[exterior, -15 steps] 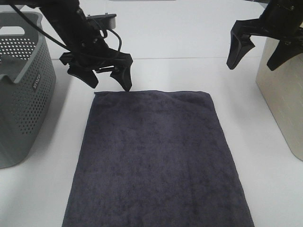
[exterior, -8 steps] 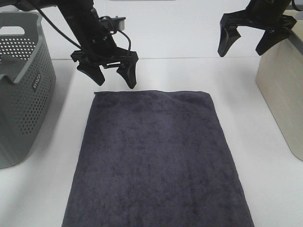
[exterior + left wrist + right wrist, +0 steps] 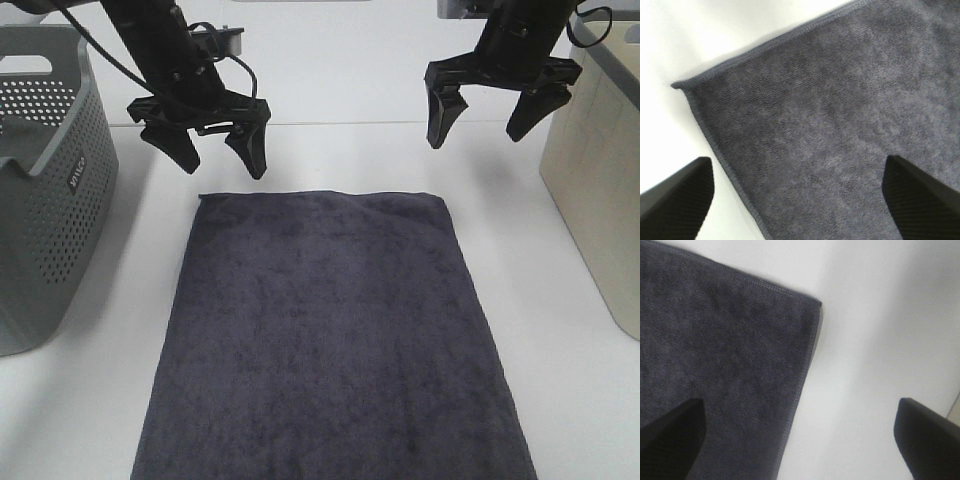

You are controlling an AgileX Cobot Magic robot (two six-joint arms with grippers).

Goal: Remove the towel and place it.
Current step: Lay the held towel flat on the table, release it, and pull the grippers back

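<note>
Towel (image 3: pixel 335 340) flat, far corners beneath left gripper (image 3: pixel 222 165), right gripper (image 3: pixel 477 138); both spread wide, empty; basket (image 3: pixel 50 200) beside left, contents unclear

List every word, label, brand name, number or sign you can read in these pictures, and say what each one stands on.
Short white lettering running up the wall of the grey basket: too small and blurred to read.
No other text shows: none on the towel, none on the beige container.
</note>
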